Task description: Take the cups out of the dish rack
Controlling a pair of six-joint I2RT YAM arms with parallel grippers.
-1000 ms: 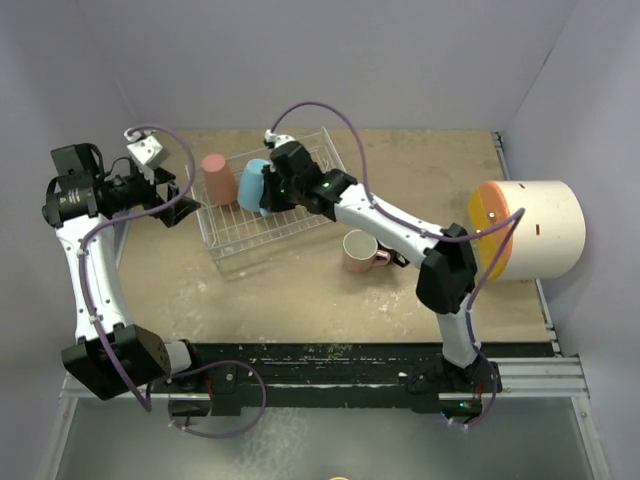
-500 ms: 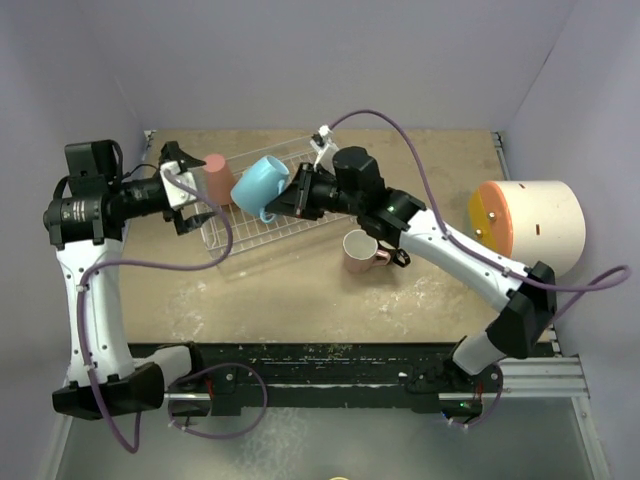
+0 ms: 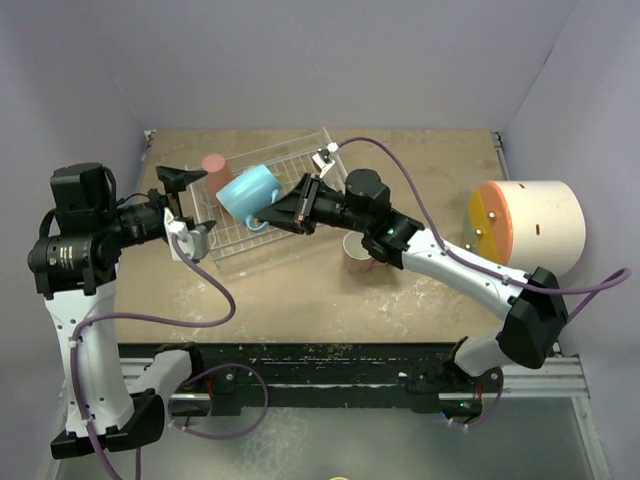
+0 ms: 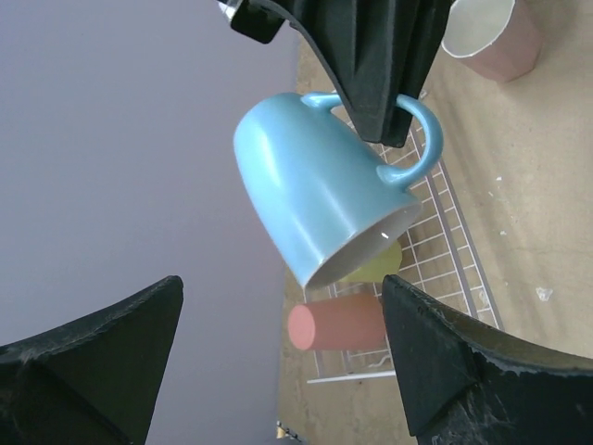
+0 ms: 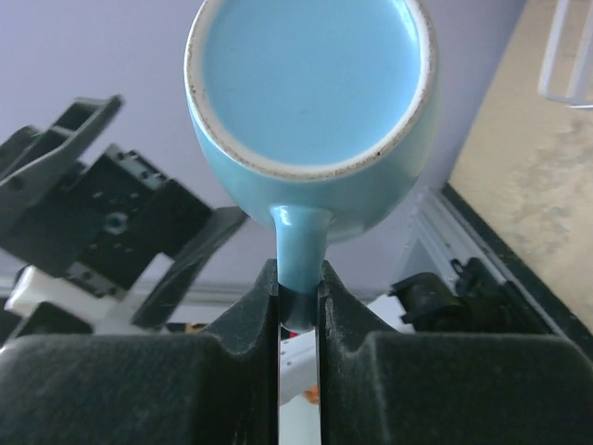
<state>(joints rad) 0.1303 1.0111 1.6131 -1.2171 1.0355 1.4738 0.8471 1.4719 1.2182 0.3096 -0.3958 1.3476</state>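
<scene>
Cup: we see the light blue cup (image 3: 245, 190) held over the dish rack (image 3: 248, 236), centre-left of frame.
Right fingers (image 5: 248, 320): clamped on its handle.
Left fingers (image 4: 102, 343): apart.

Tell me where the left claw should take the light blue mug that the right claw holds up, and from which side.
Probably across the round body of the light blue mug, from the side opposite the handle. The right claw is shut on the handle, so that is taken; the left claw stands open facing the mug.
</scene>
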